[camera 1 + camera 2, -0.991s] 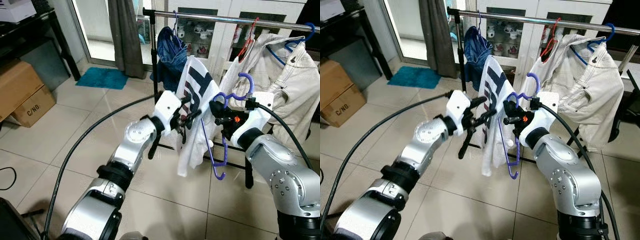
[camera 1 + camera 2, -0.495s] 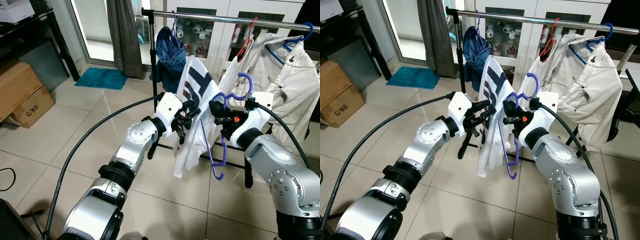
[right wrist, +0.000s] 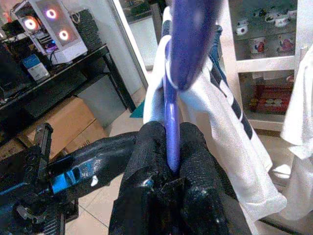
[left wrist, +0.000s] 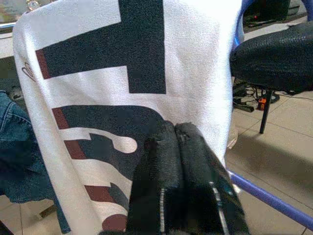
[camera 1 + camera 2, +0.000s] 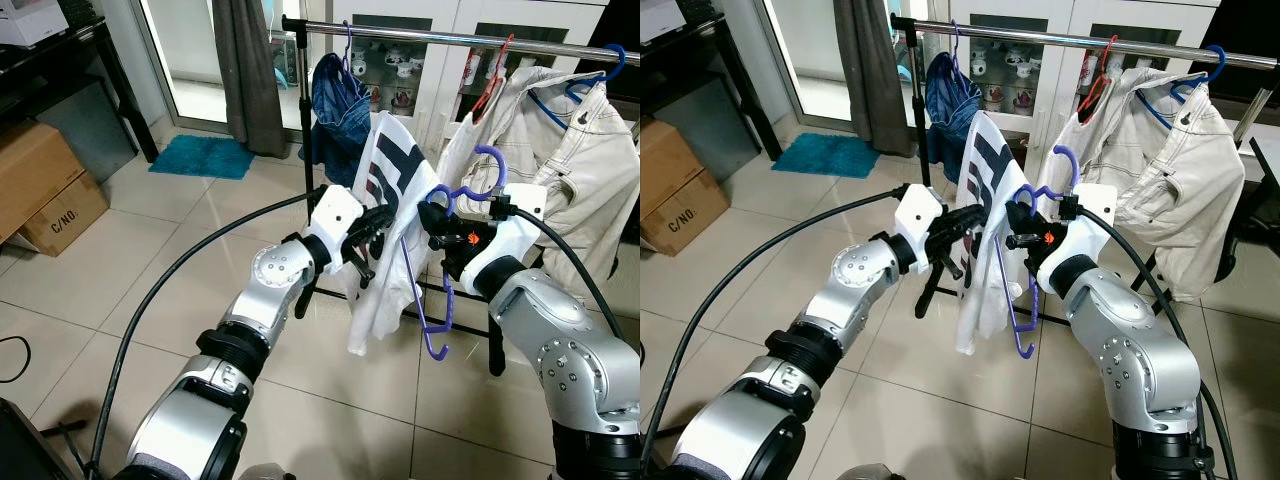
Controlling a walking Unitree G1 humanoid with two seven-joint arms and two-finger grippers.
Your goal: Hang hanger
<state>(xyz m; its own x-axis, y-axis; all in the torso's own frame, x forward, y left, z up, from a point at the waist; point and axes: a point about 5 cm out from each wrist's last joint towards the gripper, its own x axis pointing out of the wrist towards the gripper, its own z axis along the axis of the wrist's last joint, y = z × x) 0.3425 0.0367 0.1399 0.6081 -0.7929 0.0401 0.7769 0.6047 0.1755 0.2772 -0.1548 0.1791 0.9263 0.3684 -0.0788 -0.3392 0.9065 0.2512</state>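
A purple hanger [image 5: 447, 300] carries a white T-shirt [image 5: 385, 250] with dark lettering, and it hangs in the air in front of the clothes rail [image 5: 420, 35]. My right gripper [image 5: 437, 215] is shut on the hanger just below its hook, and the purple bar runs between the two pads [image 3: 168, 129]. My left gripper [image 5: 378, 222] is shut, with its tips against the printed face of the shirt [image 4: 190, 63]. I see no cloth between the left fingers [image 4: 156, 161]. The hanger's hook [image 5: 490, 160] is below the rail and not on it.
On the rail hang a blue denim garment [image 5: 340, 100], a red hanger [image 5: 493, 85] and a white jacket [image 5: 590, 150] on a blue hanger. Cardboard boxes [image 5: 45, 190] and a teal mat [image 5: 205, 155] lie on the tiled floor at left. A black cable [image 5: 190, 260] loops by my left arm.
My left gripper has stayed at the shirt and its fingers have shut. The shirt's lower edge has swung slightly left. The right gripper and hanger have held still.
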